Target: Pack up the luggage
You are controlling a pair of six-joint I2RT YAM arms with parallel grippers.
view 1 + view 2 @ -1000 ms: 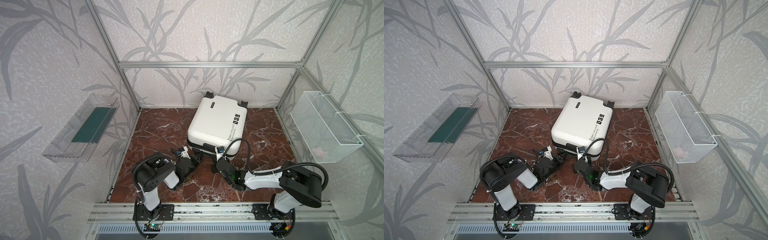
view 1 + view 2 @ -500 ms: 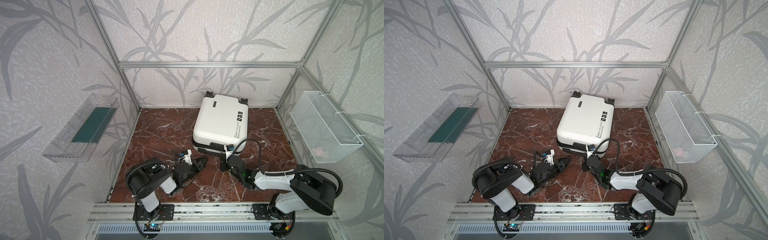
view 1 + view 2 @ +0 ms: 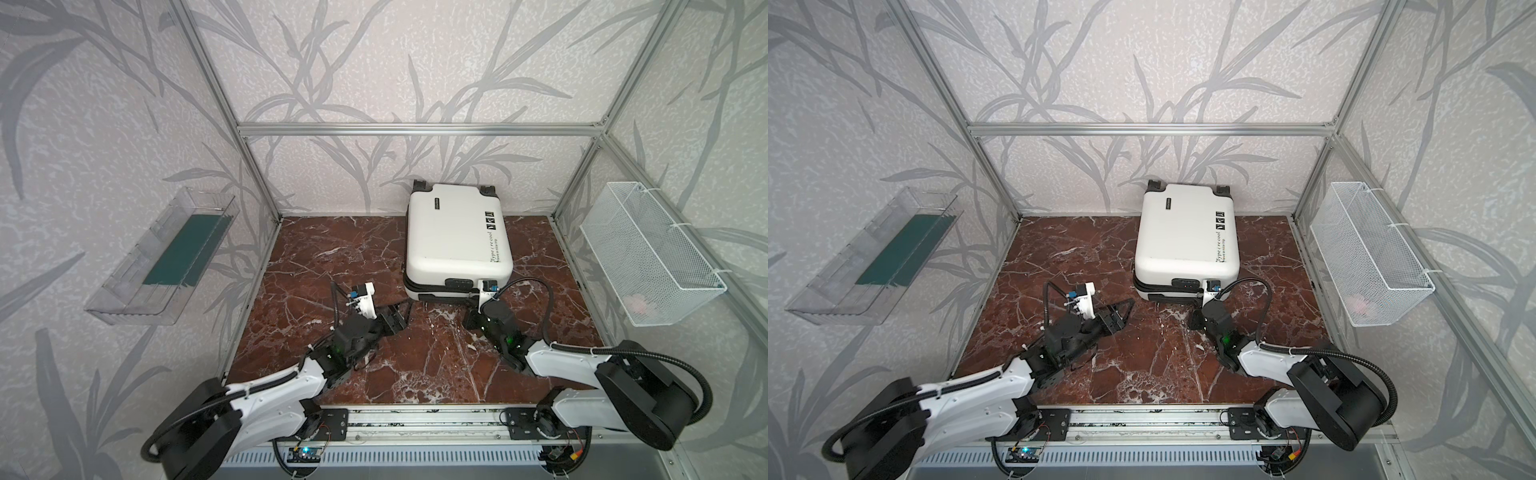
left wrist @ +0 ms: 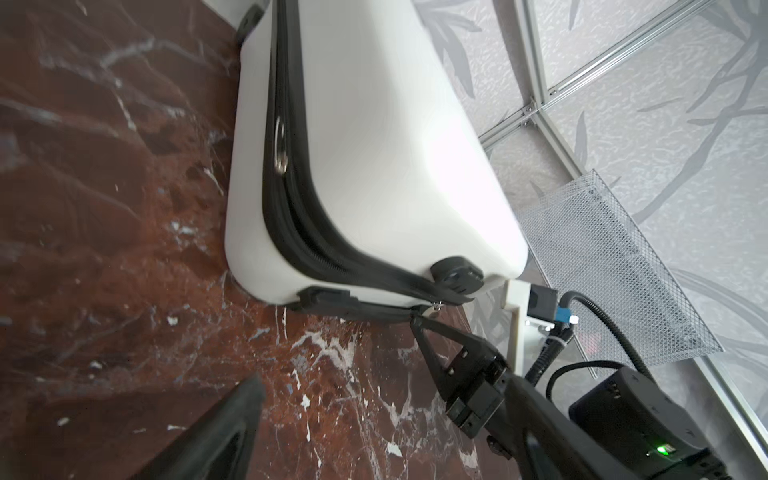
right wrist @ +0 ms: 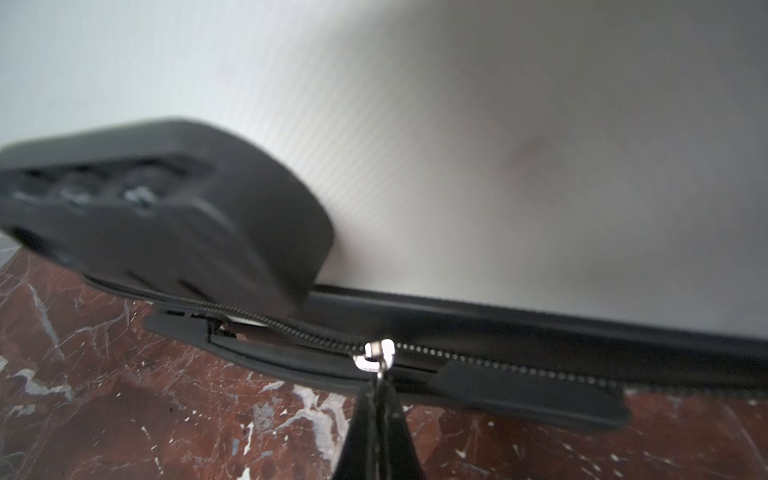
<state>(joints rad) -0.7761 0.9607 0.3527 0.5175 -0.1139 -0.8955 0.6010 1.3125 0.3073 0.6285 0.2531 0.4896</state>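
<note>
Clear plastic tray (image 3: pixel 124 307), fixed to the left wall and holding a flat dark-green sheet (image 3: pixel 187 249), overlooks a red-brown marble-patterned worktop (image 3: pixel 332 257) enclosed by leaf-print walls. Left of centre, the left gripper (image 3: pixel 1124 314) hangs low over the worktop, jaws spread wide with nothing between them, its tips just short of the near left corner of the luggage (image 3: pixel 455 232). This small white hard-shell wheeled suitcase lies flat at the middle rear of the worktop, black wheels toward the back wall, black text and icons facing up. At its near edge, the right gripper (image 5: pixel 377 388) is pinched tight on the silver zipper pull (image 5: pixel 376 353) of the black zipper band. On the right wall hangs a white wire-mesh basket (image 3: pixel 648 257) containing a small pale-pink item (image 3: pixel 638 303), too small to identify.
</note>
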